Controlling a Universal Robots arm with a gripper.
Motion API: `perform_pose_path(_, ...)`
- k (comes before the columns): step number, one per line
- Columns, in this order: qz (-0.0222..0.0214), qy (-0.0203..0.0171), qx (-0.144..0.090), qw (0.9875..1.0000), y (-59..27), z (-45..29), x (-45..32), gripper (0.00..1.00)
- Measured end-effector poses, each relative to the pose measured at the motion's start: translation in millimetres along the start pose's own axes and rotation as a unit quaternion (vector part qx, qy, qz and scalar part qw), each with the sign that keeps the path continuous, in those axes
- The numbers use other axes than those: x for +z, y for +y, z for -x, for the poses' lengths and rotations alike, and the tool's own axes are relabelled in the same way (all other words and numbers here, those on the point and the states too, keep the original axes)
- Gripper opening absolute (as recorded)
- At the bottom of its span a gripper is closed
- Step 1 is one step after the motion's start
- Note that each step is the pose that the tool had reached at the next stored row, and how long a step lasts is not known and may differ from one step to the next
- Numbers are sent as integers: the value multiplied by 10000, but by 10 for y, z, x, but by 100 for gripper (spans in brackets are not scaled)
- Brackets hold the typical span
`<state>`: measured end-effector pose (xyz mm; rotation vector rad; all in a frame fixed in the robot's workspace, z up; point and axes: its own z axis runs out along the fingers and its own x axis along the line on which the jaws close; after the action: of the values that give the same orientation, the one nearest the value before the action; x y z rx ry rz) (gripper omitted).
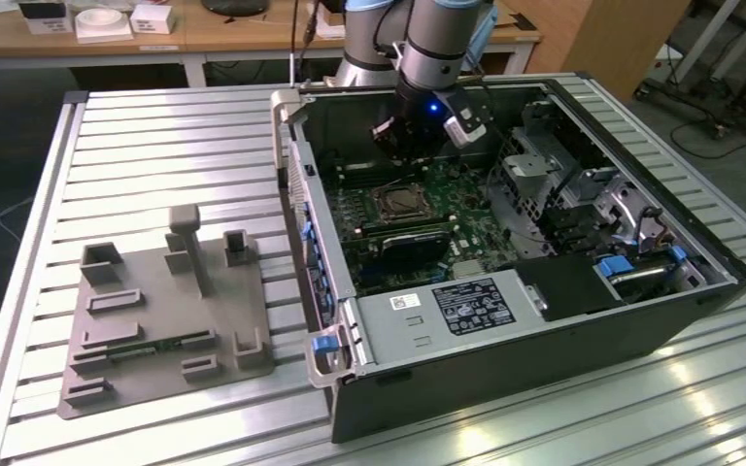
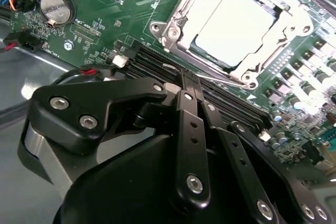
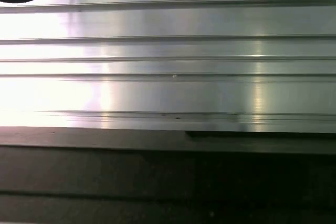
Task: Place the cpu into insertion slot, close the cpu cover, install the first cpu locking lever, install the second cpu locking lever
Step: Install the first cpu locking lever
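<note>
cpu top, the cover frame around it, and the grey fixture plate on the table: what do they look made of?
The cpu: pale, matte, silvery-beige top, evenly lit; looks like plated metal. The cpu cover: bright silvery frame with sharp glints and stamped edges; likely bare or plated steel sheet. The grey fixture plate: uniform dull grey, no shine, blocky uprights; looks like plastic, perhaps printed, though painted metal can't be ruled out.
</note>
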<state>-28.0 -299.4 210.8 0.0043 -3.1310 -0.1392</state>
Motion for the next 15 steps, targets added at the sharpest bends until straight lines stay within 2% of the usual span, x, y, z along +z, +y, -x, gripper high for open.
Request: perform_pose_path(15,-14,0,0,10000,-7,44,72,11)
